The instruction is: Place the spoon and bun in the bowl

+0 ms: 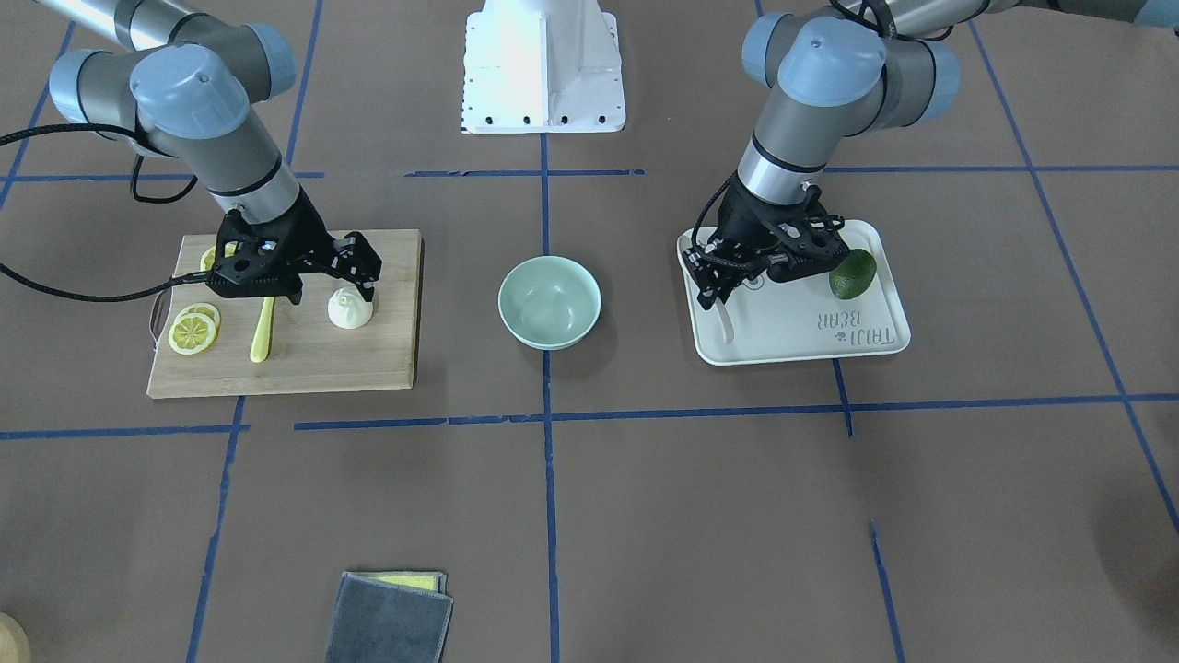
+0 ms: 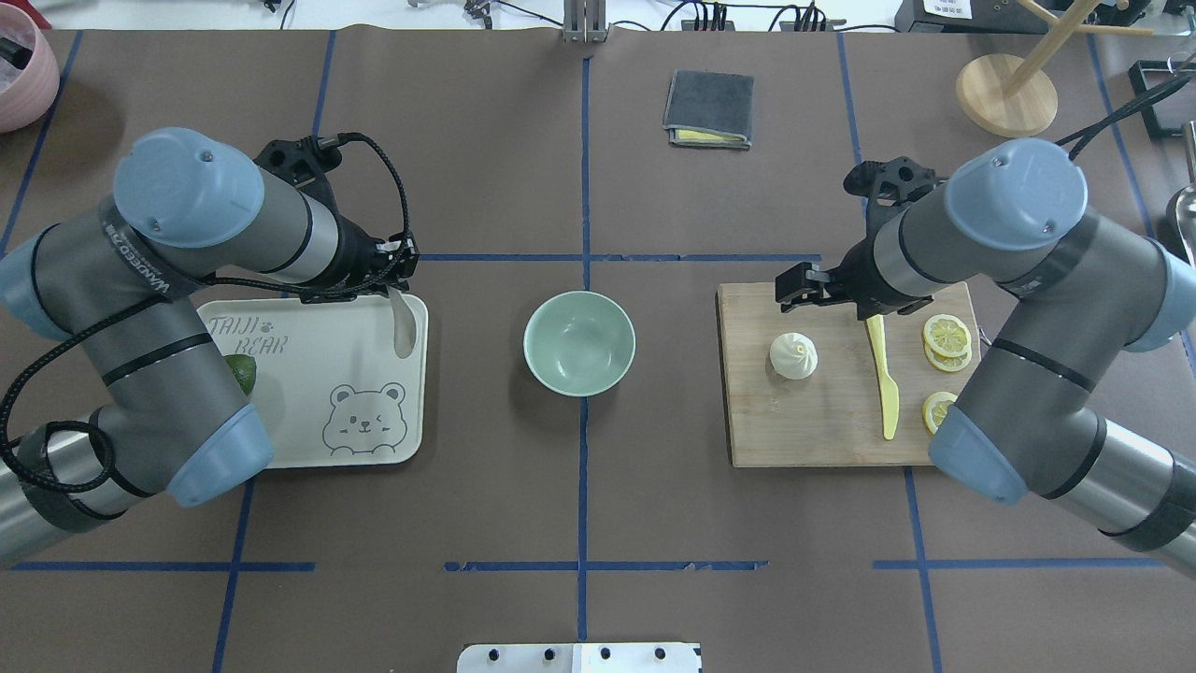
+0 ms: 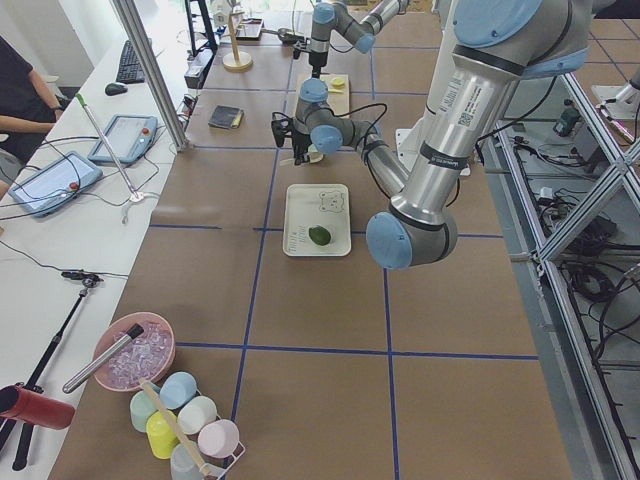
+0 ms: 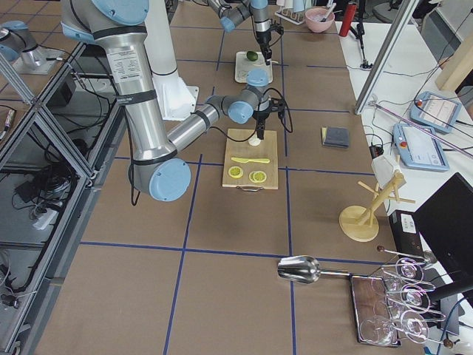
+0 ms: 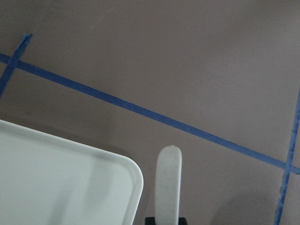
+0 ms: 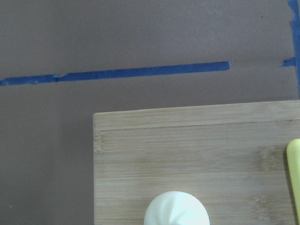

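Hanging near-upright from the left hand (image 2: 396, 285): the spoon (image 2: 405, 329).

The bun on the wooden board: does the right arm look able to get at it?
Probably yes. The right gripper hangs open right by the bun on the cutting board, and nothing stands between them; the yellow knife lies off to one side.

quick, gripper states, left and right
left gripper: closed on the spoon
right gripper: open, empty, above the bun
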